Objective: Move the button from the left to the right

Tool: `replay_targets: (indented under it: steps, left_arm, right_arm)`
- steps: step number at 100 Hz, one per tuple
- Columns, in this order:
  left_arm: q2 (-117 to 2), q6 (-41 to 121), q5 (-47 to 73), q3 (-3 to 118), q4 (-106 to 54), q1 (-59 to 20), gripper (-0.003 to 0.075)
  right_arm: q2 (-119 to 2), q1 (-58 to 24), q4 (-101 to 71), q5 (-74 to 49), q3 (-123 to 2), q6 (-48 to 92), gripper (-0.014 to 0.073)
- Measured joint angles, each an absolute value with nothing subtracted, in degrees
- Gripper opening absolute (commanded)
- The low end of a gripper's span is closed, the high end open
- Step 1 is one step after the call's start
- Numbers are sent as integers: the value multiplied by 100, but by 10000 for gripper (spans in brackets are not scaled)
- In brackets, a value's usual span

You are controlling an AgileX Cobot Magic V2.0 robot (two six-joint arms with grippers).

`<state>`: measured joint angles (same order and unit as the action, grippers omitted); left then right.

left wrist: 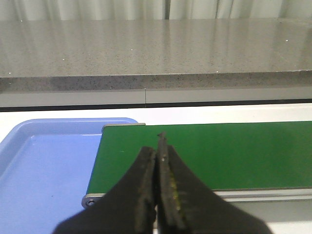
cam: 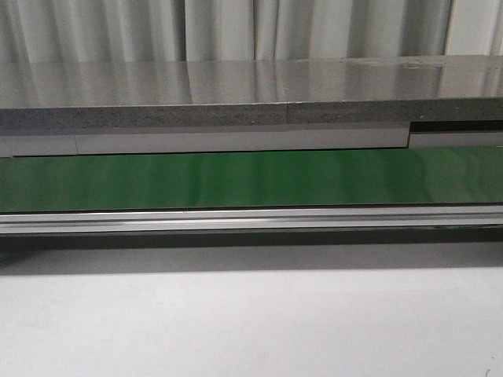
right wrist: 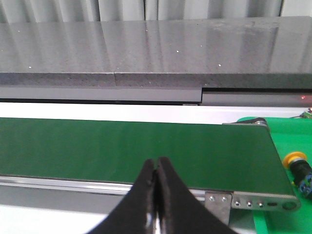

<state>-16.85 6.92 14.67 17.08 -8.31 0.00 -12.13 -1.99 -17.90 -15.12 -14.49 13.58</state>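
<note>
The button (right wrist: 298, 167), a yellow-orange round cap on a black body, lies on a bright green surface (right wrist: 278, 214) just past the far right end of the green conveyor belt (right wrist: 122, 146), seen only in the right wrist view. My right gripper (right wrist: 156, 163) is shut with nothing between its fingers and hangs over the belt's near rail, well away from the button. My left gripper (left wrist: 157, 148) is also shut and empty, over the belt's left end (left wrist: 195, 156). In the front view no gripper shows, only the belt (cam: 251, 179).
A blue tray (left wrist: 44, 170) sits just beyond the belt's left end. A grey speckled counter (cam: 236, 94) runs behind the belt, with curtains beyond it. A metal rail (cam: 251, 220) edges the belt's near side, and a pale table surface (cam: 251, 322) lies in front.
</note>
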Motion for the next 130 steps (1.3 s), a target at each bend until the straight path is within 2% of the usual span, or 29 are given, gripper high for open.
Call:
replay_targets:
  steps: [17, 44, 130]
  left_arm:
    - [-1685, 692, 1467, 1708, -831, 0, -20]
    - [-1685, 701, 1467, 1708, -831, 0, -20]
    - [-1685, 701, 1458, 1708, -831, 0, -20]
  right_arm:
    - [-787, -207, -962, -1374, -932, 444, -67]
    - [19, -220, -802, -1126, -194, 168, -67]
    - [60, -220, -790, -702, 155, 91, -67]
